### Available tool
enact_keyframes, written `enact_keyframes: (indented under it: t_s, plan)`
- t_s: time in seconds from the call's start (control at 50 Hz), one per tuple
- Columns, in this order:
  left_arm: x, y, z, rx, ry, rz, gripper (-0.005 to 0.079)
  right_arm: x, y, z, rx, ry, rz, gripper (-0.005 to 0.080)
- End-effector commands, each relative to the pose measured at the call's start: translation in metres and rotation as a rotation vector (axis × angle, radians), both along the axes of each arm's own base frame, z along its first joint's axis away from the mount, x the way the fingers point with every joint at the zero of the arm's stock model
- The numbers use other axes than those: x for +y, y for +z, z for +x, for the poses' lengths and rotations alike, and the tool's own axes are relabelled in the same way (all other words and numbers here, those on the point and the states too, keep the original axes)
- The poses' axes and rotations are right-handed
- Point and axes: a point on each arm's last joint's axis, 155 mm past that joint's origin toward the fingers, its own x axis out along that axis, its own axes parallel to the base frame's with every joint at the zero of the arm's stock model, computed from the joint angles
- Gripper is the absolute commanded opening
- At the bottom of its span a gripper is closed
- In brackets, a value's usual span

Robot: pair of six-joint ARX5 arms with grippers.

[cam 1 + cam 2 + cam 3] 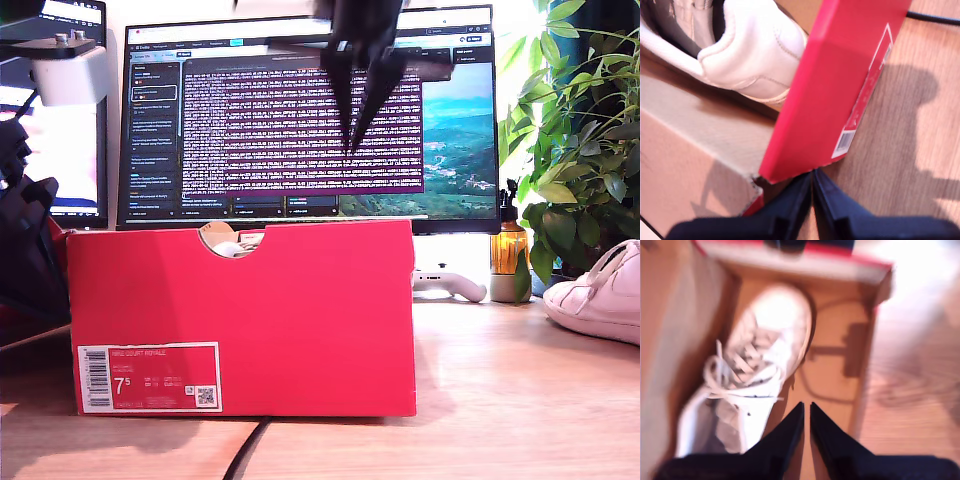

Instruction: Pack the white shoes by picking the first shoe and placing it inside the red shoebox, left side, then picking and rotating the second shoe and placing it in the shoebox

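The red shoebox (300, 320) stands open in the middle of the table, its label (150, 377) facing the exterior view. One white shoe (752, 365) lies inside along one wall, its heel (757, 55) near the label end; a bit shows through the notch (228, 247). The other white shoe (600, 290) rests on the table at the exterior view's right edge. My second gripper (806, 412) hangs shut and empty above the box (352, 140). My first gripper (812, 187) is shut and empty, low beside the box's label corner.
A monitor (310, 110) stands behind the box. A dark arm (25, 240) sits at the exterior view's left edge. A white game controller (450, 285), an orange bottle (508, 248) and a plant (580, 140) are at the exterior view's right. A black cable (245, 455) runs in front.
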Motion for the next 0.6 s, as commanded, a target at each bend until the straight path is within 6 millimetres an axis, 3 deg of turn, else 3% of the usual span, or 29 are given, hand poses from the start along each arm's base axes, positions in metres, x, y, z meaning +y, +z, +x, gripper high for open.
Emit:
enact_keyframes:
  t_s: [0.0, 0.34, 0.58]
  plan:
    - [-0.004, 0.003, 0.003, -0.009, 0.001, -0.014, -0.0019, 0.004, -0.028, 0.001, 0.055, 0.004, -0.032, -0.0008]
    - [-0.004, 0.003, 0.003, -0.008, 0.001, -0.013, -0.0019, 0.005, -0.081, 0.005, 0.142, 0.003, -0.096, -0.0008]
    - [-0.004, 0.003, 0.003, -0.009, 0.001, -0.013, -0.0019, 0.016, -0.087, 0.027, 0.078, 0.017, -0.06, -0.0009]
